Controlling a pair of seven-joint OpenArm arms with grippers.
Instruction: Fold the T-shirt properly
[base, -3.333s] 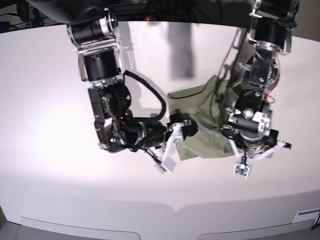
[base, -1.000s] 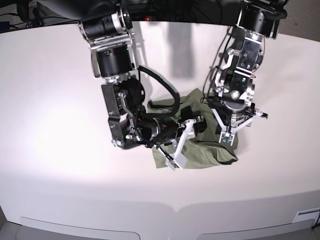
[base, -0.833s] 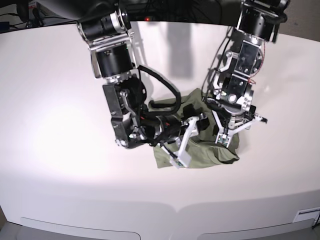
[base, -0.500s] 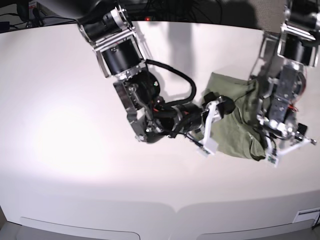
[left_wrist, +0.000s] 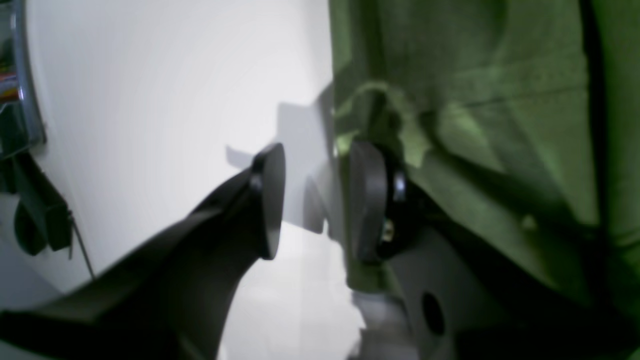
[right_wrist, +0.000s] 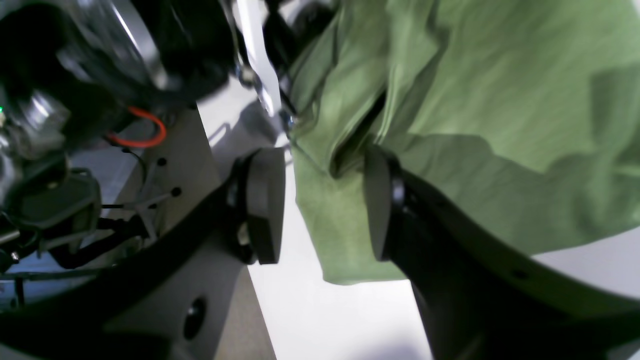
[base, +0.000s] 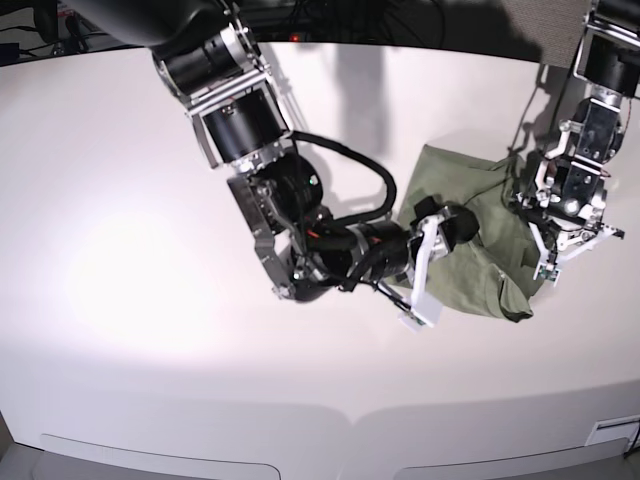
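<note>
The olive-green T-shirt (base: 470, 240) lies crumpled on the white table (base: 120, 200), right of the middle. My right gripper (base: 430, 262) is at its left edge with jaws open. In the right wrist view the shirt's edge (right_wrist: 330, 225) lies in the gap between the pads of that gripper (right_wrist: 322, 205), and neither pad presses it. My left gripper (base: 572, 250) is at the shirt's right edge, open. In the left wrist view its gap (left_wrist: 315, 200) shows bare table, and the shirt (left_wrist: 475, 100) lies beside and behind the right-hand pad (left_wrist: 367, 200).
The table's rounded front edge (base: 350, 415) runs along the bottom of the base view. The right arm's dark body and cable (base: 300, 230) lie over the table left of the shirt. Dark equipment stands behind the far edge (base: 400, 15).
The shirt and both grippers have shifted from the middle to the right of the table. In the last half second the left gripper has moved back, away from the front edge.
</note>
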